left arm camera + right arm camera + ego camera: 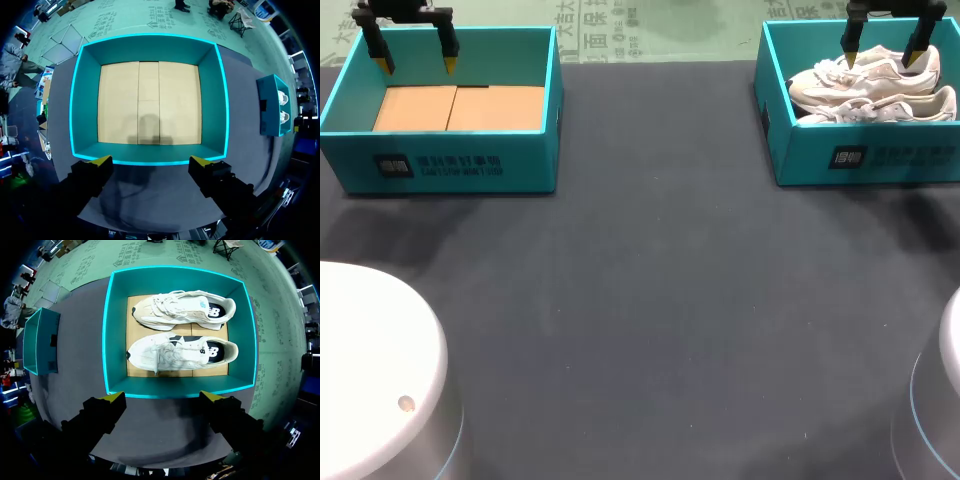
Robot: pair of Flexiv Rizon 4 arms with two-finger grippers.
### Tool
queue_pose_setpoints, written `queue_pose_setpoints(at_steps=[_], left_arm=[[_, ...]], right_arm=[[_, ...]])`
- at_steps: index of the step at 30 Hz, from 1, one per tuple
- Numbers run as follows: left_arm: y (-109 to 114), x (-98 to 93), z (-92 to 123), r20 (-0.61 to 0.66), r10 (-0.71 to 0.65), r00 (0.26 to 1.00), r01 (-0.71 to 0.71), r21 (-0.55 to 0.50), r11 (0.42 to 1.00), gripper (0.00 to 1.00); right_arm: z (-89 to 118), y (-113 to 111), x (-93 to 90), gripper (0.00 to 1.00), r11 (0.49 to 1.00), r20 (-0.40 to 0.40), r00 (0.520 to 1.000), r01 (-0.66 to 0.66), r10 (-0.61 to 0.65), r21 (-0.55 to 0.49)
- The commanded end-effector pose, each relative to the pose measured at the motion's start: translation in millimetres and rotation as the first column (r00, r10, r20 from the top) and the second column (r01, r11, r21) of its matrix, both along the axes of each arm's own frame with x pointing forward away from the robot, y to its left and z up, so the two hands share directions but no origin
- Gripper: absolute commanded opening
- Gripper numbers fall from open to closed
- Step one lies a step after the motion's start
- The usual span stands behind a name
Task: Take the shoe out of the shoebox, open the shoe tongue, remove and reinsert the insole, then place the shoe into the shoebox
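Teal walls and a bare tan cardboard floor made up the left shoebox (450,170) at the counter's (650,300) far left corner. I had my left pincer (417,62) hanging over it, fingers spread wide and touching nothing. Dark counter lay between the two boxes, which stood well apart. In the right shoebox (870,155) two pale shoes (865,80) lay side by side, toes toward the left box. My right pincer (882,55) hung above them, spread and gripping nothing.
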State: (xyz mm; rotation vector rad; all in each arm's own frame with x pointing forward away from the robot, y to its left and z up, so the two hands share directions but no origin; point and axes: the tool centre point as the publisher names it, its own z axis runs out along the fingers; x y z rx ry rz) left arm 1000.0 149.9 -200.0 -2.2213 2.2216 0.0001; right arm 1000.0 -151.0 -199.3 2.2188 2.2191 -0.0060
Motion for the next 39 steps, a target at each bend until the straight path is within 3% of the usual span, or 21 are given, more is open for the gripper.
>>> queue_pose_setpoints(at_steps=[1, 31, 39], left_arm=[[0.0, 0.0, 0.0, 0.0, 0.0, 1.0, 0.0, 0.0, 1.0, 1.0], [0.0, 0.0, 0.0, 0.0, 0.0, 1.0, 0.0, 0.0, 1.0, 1.0], [0.0, 0.0, 0.0, 0.0, 0.0, 1.0, 0.0, 0.0, 1.0, 1.0]], right_arm=[[0.0, 0.0, 0.0, 1.0, 1.0, 0.0, 1.0, 0.0, 0.0, 0.0], [0.0, 0.0, 0.0, 1.0, 1.0, 0.0, 1.0, 0.0, 0.0, 0.0], [1.5, -31.1, 2.5, 1.0, 1.0, 0.032, 0.999, -0.001, 0.002, -0.029]])
